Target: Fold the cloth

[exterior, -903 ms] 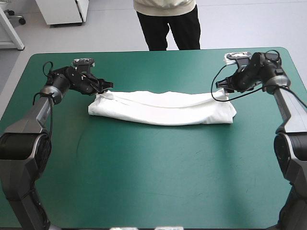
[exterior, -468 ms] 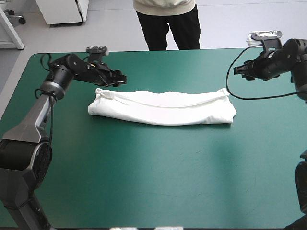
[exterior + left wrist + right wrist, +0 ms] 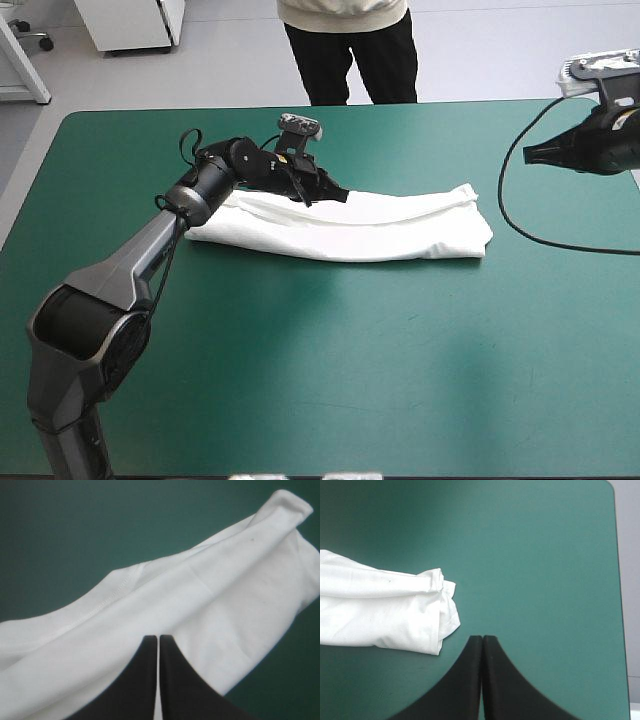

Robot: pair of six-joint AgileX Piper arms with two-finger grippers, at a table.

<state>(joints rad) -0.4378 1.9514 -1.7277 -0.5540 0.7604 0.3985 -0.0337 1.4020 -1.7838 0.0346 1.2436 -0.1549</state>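
1. On the far half of the table [image 3: 320, 380], with its teal-green cover, we see the T-shirt [image 3: 400, 228] lying folded into a long white band that runs left to right, roughly parallel to the far edge
2. Its right end is a flat, angular fold; in the high view its left end lies partly under the left arm [image 3: 150, 250]
3. The left gripper [image 3: 338, 194] is over the band's far edge, left of its middle; in the left wrist view we see its black fingers [image 3: 140, 680] pressed together into one pointed arch, the white cloth spread below and ahead of them, with a stitched hem running across it
4. We cannot tell whether the tips touch the cloth
5. The right gripper [image 3: 530, 154] is near the table's far right corner, well apart from the T-shirt; it is clenched too, its fingers meeting in an arch over bare cover, with the band's folded end ahead and to one side
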